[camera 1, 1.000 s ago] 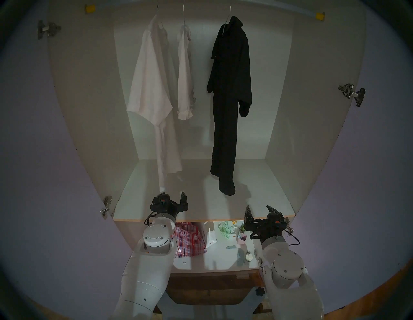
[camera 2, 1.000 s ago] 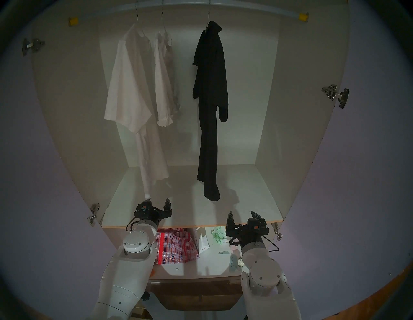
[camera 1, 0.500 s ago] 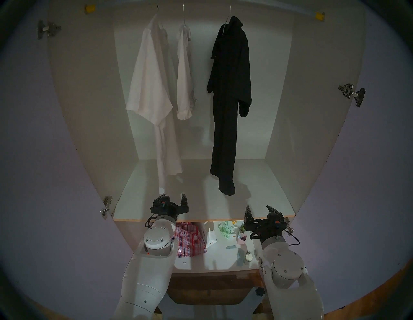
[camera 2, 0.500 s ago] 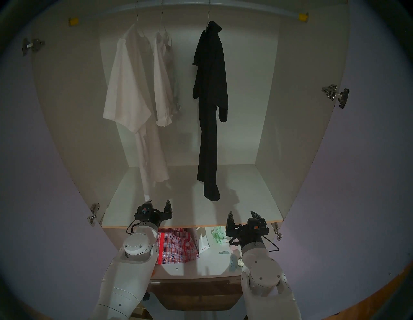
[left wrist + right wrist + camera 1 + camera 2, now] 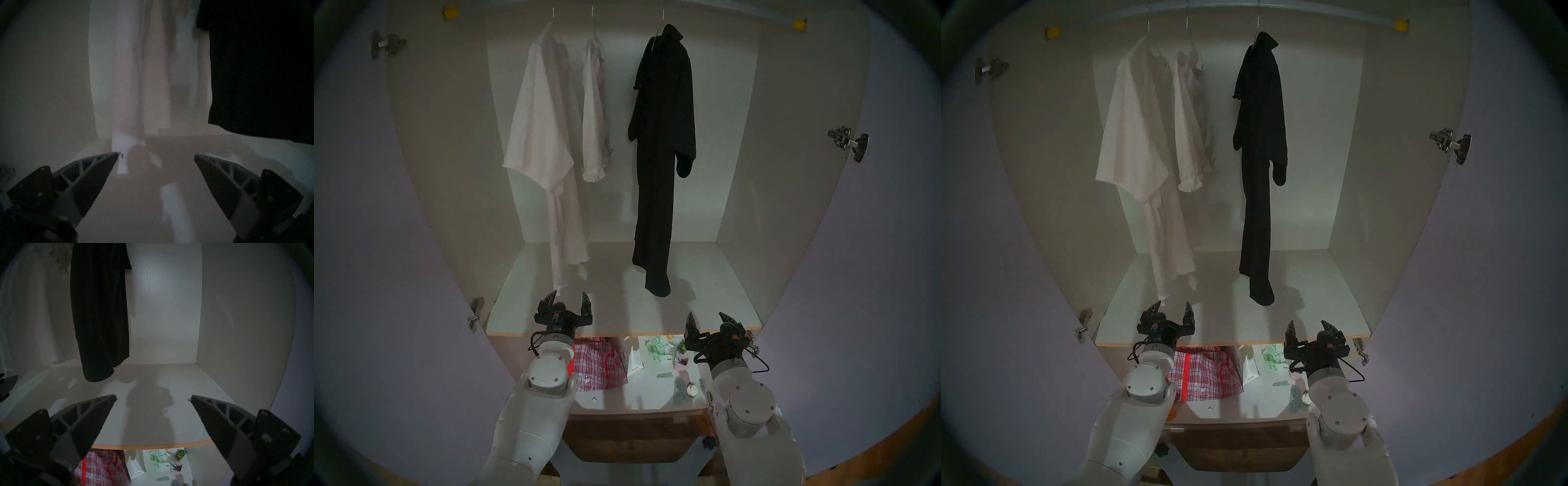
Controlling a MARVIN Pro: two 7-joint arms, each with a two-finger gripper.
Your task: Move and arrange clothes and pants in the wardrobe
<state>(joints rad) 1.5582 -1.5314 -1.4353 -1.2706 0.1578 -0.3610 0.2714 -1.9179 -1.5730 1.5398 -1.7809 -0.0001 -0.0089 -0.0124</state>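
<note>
Three garments hang vertically from the steel rail [image 5: 721, 15] in the lilac-doored white wardrobe [image 5: 741, 135], the large white short-sleeved shirt [image 5: 544, 142] seemingly just above-ahead of the nearer, empty, spread-fingered left gripper [image 5: 567, 300], while the right gripper [image 5: 709, 320], likewise agape, waits below the long black collared garment [image 5: 663, 135].

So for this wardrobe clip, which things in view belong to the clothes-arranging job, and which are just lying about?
Job:
- large white shirt
- small white blouse
- long black garment
- wardrobe with its rail
- left gripper and right gripper, both open and empty

Lying about, under the shelf:
- red plaid bag
- white paper bag
- pink cup
- green crumpled bag
</note>
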